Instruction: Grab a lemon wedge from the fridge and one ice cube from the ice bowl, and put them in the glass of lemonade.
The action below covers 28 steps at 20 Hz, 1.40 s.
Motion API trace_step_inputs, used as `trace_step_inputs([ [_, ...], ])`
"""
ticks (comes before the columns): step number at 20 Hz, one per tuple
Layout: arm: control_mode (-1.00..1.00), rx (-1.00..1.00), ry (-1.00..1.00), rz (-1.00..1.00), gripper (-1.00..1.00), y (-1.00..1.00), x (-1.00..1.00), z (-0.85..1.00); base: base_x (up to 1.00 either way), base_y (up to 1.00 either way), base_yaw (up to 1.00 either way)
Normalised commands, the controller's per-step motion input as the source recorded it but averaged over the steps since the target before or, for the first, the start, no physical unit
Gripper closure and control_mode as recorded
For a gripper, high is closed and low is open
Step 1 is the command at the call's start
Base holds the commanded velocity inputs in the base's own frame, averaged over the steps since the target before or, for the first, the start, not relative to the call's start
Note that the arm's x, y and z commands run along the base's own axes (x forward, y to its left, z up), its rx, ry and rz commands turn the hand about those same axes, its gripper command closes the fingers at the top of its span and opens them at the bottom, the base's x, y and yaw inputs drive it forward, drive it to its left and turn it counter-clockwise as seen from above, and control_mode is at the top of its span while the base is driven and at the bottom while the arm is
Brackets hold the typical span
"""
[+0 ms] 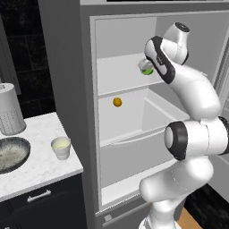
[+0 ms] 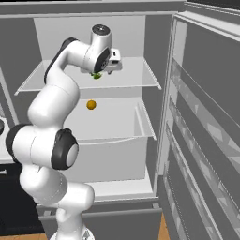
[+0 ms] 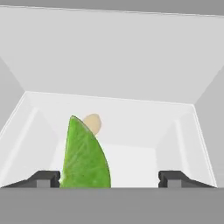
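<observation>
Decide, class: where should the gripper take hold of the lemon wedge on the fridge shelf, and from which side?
Across its broad flat faces, low down. The lemon wedge stands upright and tapers upward, beside the left fingertip, off-centre in the open gripper; probably shift sideways, then close.

A small round orange ball point(image 1: 117, 102) sits low inside on the pale floor of the lower shelf. From the other side the ball point(image 2: 91, 105) shows at about 10 o'clock of the middle. A tall white paper-towel roll point(image 1: 9, 109) stands upright on the white marble counter point(image 1: 42, 165), near its back edge at about 9 o'clock. Under the counter is a dark drawer with a pale bar handle point(image 1: 39, 196). The wall behind is black tile point(image 1: 27, 58).
</observation>
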Motion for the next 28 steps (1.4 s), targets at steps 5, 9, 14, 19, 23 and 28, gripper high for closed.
trace_step_inputs([
  [5, -1.0, -0.12, -0.08, 0.0, 1.0, 0.1, -0.03, -0.22, 0.0, 0.0, 0.0],
  [9, -1.0, -0.06, 0.0, 0.0, 1.0, 0.0, -0.09, -0.29, 0.0, 0.0, 0.0],
  [14, -1.0, -0.01, 0.04, -0.02, 1.0, -0.36, -0.56, -0.25, 0.0, 0.0, 0.0],
  [19, -1.0, 0.0, 0.01, -0.03, 1.0, -0.63, -1.0, -0.17, 0.0, 0.0, 0.0],
  [23, -1.0, 0.0, 0.0, 0.0, 1.0, -0.23, -1.0, -0.17, 0.0, 0.0, 0.0],
  [28, -1.0, -0.01, 0.0, 0.0, 1.0, 0.0, -1.0, -0.43, 0.0, 0.0, 0.0],
])
